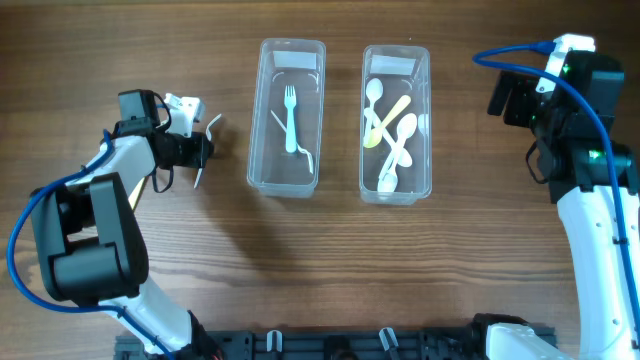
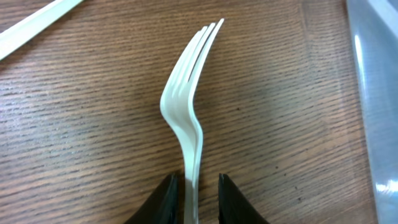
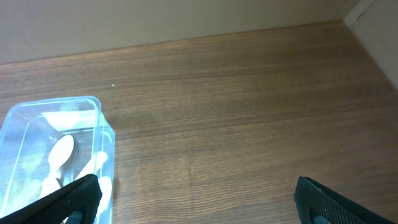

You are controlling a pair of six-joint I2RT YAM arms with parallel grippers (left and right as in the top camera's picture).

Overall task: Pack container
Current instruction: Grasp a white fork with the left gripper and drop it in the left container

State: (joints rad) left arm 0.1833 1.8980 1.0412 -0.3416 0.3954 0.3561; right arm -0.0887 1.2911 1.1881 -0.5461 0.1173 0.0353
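Observation:
My left gripper is closing around the handle of a white plastic fork. The fork lies on edge on the table, left of the two clear containers, with its tines pointing away from the jaws. The left container holds a light blue fork and a clear one. The right container holds several white spoons and a yellow spoon. My right gripper is wide open and empty, to the right of the spoon container.
A second white utensil handle lies on the wood at the upper left of the left wrist view. The wall of the fork container runs along that view's right edge. A table edge and wall show at the back in the right wrist view.

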